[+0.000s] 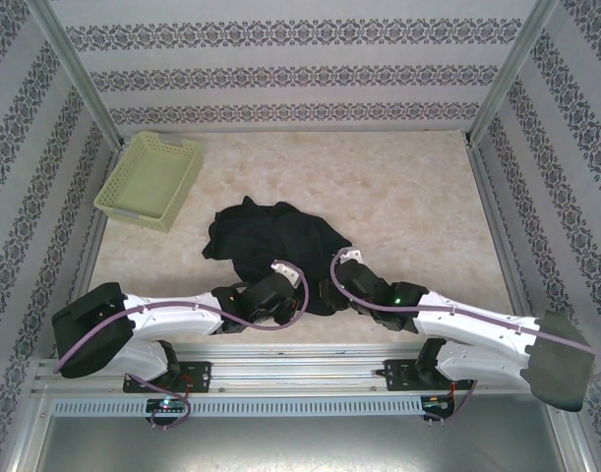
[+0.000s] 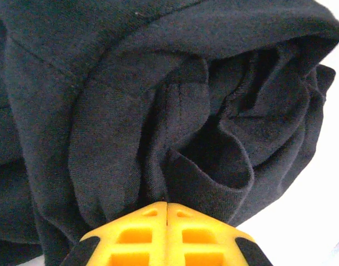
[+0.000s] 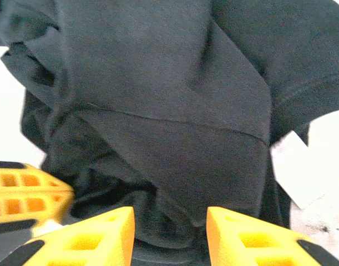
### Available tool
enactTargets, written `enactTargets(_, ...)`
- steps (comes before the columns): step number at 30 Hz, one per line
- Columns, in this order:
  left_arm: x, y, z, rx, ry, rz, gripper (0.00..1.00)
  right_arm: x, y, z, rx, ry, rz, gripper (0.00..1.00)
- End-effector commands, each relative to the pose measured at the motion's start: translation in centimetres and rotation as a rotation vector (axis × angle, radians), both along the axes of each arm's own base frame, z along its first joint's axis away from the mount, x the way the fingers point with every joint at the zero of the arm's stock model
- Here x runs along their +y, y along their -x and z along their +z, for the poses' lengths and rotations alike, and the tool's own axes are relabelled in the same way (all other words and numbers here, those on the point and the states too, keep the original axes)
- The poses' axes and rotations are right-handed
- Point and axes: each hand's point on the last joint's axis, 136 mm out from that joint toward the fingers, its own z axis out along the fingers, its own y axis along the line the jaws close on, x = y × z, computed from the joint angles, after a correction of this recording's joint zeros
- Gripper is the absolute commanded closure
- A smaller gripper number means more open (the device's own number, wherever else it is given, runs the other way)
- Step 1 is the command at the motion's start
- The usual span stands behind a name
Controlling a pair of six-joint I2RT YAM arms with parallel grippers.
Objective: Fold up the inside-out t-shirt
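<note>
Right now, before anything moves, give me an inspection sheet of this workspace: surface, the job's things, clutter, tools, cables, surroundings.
Surface: pale marbled table, bare around the cloth.
Job's things: black t-shirt, crumpled in a heap near the arms; white tag showing at its edge.
Clutter: pale green basket, far left corner, apart from the t-shirt.
Grippers: left tool shut on a fold of the t-shirt; right tool open, fabric between its fingers.
Cables: purple cables run along both arms, looping at the wrists.
Surroundings: patterned walls, metal posts.
</note>
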Motion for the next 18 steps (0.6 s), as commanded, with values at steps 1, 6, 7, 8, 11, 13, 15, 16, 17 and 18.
enactTargets(1,-0.8,-0.2,0.7,-0.021,0.037,-0.031,1.00,0.1,0.2,0.0,0.026,0.039,-0.042,0.61)
enactTargets(6,-1.0,0.0,0.9,-0.019,0.047,-0.046,1.00,0.8,-0.8,-1.3,0.061,0.112,-0.096,0.61)
enactTargets(7,-1.0,0.0,0.9,-0.020,0.048,-0.046,1.00,0.9,-1.0,-1.5,0.063,0.120,-0.102,0.61)
enactTargets(8,-1.0,0.0,1.0,-0.023,0.048,-0.045,1.00,1.0,-1.1,-1.8,0.065,0.132,-0.108,0.61)
enactTargets(11,-0.9,0.0,1.3,-0.029,0.060,-0.043,1.00,0.6,-1.7,-2.6,0.076,0.171,-0.151,0.61)
enactTargets(13,-0.9,0.1,1.3,-0.031,0.070,-0.044,1.00,0.5,-2.1,-3.0,0.073,0.184,-0.163,0.62)
enactTargets(15,-0.8,0.1,1.3,-0.032,0.071,-0.043,1.00,0.3,-2.5,-3.4,0.071,0.199,-0.175,0.63)
enactTargets(16,-0.9,0.1,1.3,-0.033,0.072,-0.045,1.00,0.3,-2.8,-3.7,0.080,0.203,-0.183,0.63)
enactTargets(17,-0.9,0.1,1.4,-0.032,0.072,-0.046,1.00,0.3,-3.0,-3.9,0.090,0.207,-0.189,0.64)
enactTargets(18,-1.0,0.1,1.5,-0.032,0.078,-0.049,1.00,0.3,-3.1,-4.2,0.099,0.210,-0.189,0.65)
